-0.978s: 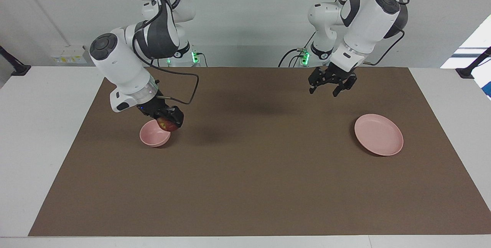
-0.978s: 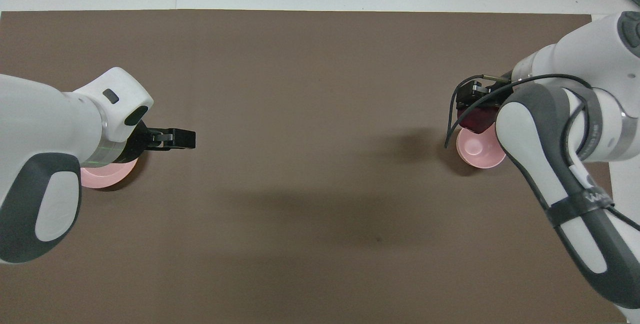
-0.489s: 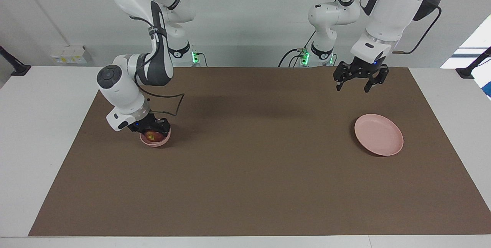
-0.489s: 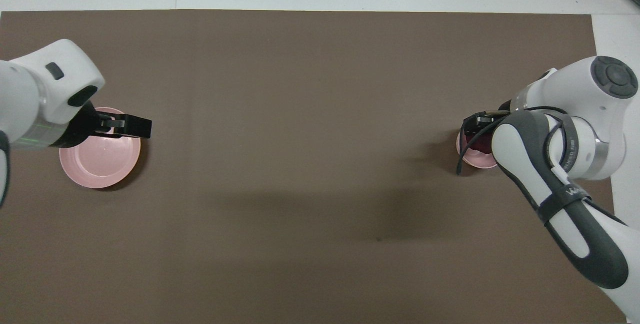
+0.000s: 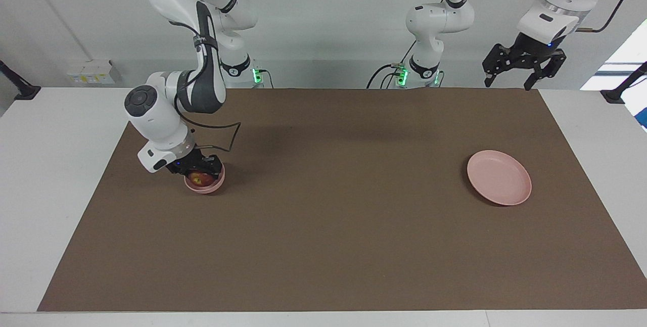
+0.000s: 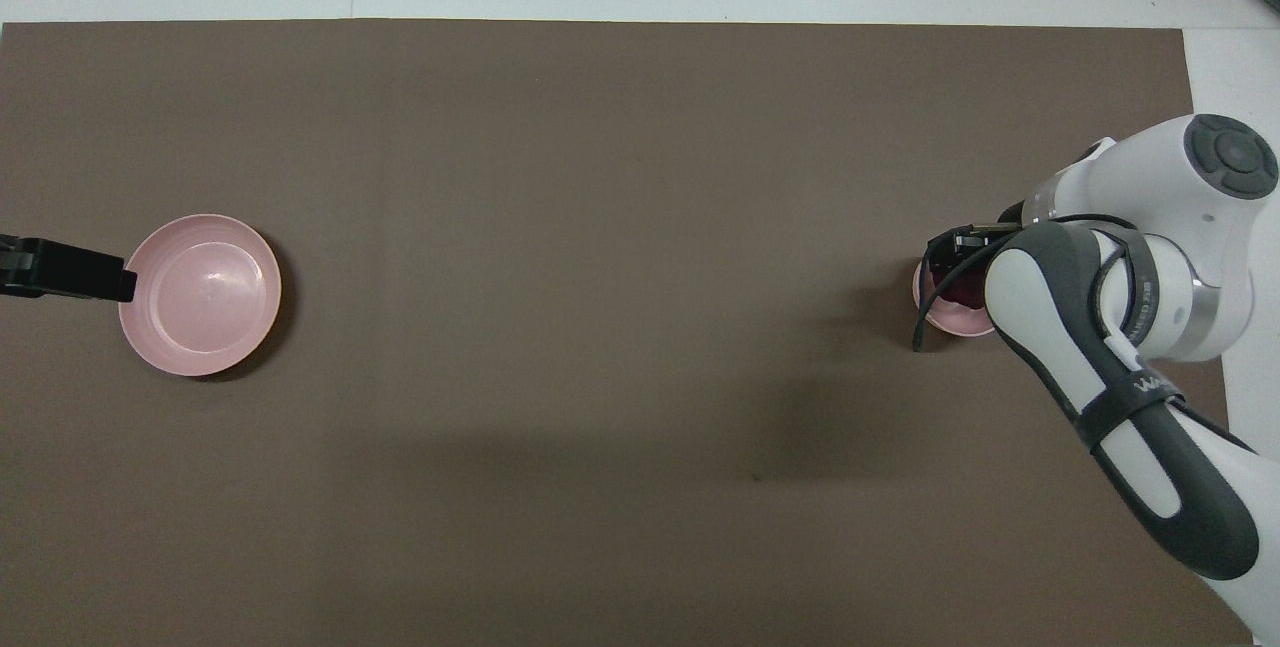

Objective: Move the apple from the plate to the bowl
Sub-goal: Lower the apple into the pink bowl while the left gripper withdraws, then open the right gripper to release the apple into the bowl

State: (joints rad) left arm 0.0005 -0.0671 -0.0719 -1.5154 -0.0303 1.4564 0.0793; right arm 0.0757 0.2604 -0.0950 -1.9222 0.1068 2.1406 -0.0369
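- The left gripper (image 5: 523, 70) is now hanging much higher than a second ago, up in front of the wall at about 1 o'clock from the plate (image 5: 499, 177) in the facing view; back then it was already hovering well above the mat (image 5: 333, 205), closer to the middle.
- In the overhead view, only the tip of the left gripper (image 6: 65, 269) is showing at the 9 o'clock edge, and the plate (image 6: 200, 294) is lying fully uncovered, where the left arm was hiding most of it a second ago.
- Its fingers are standing apart, holding nothing.
- The right gripper (image 5: 198, 169) is sitting lower than a second ago: it was carrying the apple (image 5: 202, 179) just above the rim of the bowl (image 5: 206, 185), and it is now reaching down into the bowl.
- The right gripper's fingers are clamping the apple, which is sitting inside the bowl with its yellowish patch facing up.
- The bowl is holding the apple and the fingertips, and it is resting on the mat at the right arm's end of the worktop (image 5: 45, 175).
- The plate is lying bare on the mat at the left arm's end, well apart from the bowl.
- In the overhead view, the right arm is covering most of the bowl (image 6: 950, 319), with a dark sliver of the apple (image 6: 958, 293) showing.
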